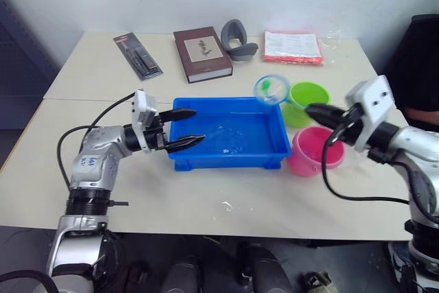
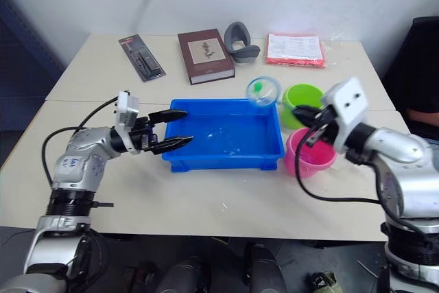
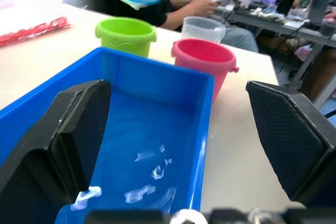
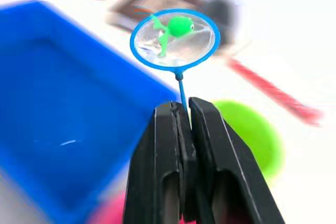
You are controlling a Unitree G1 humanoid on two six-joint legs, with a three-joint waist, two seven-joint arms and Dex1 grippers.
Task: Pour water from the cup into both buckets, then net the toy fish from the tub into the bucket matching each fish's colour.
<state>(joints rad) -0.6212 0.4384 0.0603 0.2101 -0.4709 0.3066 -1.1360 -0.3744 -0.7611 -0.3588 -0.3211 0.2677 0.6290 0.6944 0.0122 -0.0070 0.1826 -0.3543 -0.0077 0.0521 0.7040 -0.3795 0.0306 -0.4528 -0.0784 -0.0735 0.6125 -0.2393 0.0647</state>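
Right gripper (image 4: 182, 109) has its fingers clamped low on the net (image 4: 175, 38) stick; ring with a green fish (image 4: 176, 27) hangs over the tub's (image 1: 226, 159) far right corner, beside the green bucket (image 1: 308, 95). Net looks light, stick thin and likely whippy, so I'd grip closer to the ring and tip slowly. Left gripper (image 1: 185, 128) fingers apart over the tub's left rim, holding nothing.

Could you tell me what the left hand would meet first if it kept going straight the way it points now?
Probably the right gripper or its arm: the open left hand points level over the tub and its far end wall, with the pink bucket just beyond.
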